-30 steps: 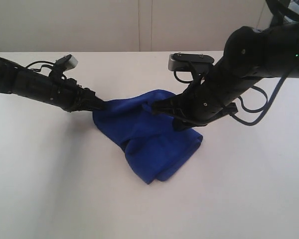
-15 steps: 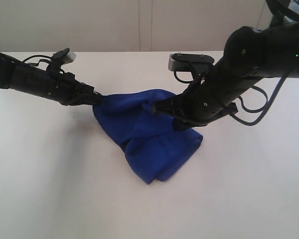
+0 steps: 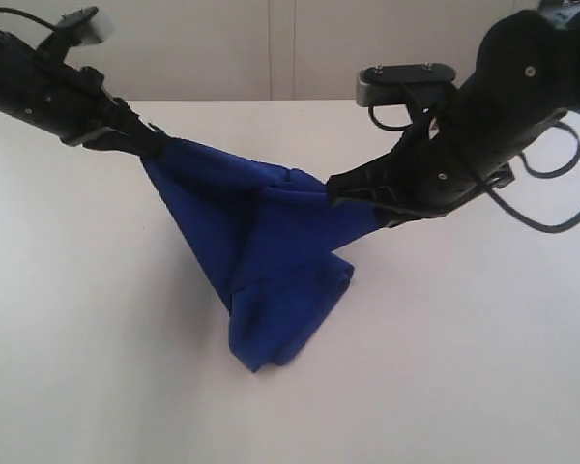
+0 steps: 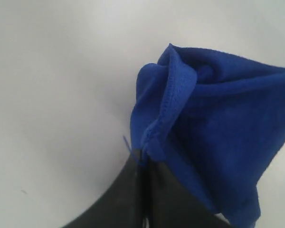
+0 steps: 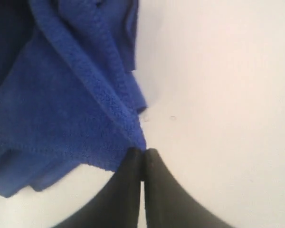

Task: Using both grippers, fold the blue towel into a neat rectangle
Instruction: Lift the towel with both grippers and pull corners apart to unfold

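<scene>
Plain white table (image 3: 97, 367) with a pale wall (image 3: 222, 48) behind it. So the blue towel (image 3: 261, 251) hangs stretched between the two arms, and its bunched lower end rests on the table. At the towel's upper left corner the left gripper (image 3: 150, 147) is clamped tight on the stitched hem, with a little loose thread (image 4: 126, 142) poking out beside the fingertips. The right gripper (image 3: 336, 187) is pinched closed on the towel's upper right edge. Both held ends sit clear above the table.
</scene>
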Controlling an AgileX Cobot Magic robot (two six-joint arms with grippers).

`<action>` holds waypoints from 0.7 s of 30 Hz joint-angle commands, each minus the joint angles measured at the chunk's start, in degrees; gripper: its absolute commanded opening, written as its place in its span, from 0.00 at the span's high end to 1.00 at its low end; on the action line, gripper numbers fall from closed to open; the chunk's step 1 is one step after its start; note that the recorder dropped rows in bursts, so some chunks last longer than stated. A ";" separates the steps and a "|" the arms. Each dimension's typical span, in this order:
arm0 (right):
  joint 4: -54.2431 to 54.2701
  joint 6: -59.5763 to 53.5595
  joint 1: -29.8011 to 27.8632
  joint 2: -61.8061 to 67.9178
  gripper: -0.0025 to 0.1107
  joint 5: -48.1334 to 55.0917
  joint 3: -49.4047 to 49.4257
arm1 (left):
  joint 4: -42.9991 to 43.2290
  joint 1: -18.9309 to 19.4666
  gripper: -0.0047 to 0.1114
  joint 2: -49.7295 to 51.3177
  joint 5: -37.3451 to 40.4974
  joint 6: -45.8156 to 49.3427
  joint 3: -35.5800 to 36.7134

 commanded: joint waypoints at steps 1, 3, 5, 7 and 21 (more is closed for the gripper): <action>-9.58 4.51 -0.53 -5.09 0.98 5.88 -0.06 | 2.58 0.60 0.96 -7.72 7.17 -2.70 -0.15; -13.25 5.46 -0.53 -7.43 0.98 7.91 -0.06 | 2.71 0.60 0.96 -10.80 8.79 -4.48 -0.15; -16.34 6.02 -0.53 -9.96 0.98 10.49 -0.06 | 2.80 0.60 0.96 -14.40 9.96 -6.57 0.27; -19.13 6.71 -0.53 -12.31 0.98 13.08 0.04 | 3.50 0.60 0.96 -17.83 10.19 -8.92 1.19; -22.80 4.83 -0.53 -34.90 0.98 28.55 0.05 | 10.60 0.47 0.96 -46.56 17.96 -23.86 9.87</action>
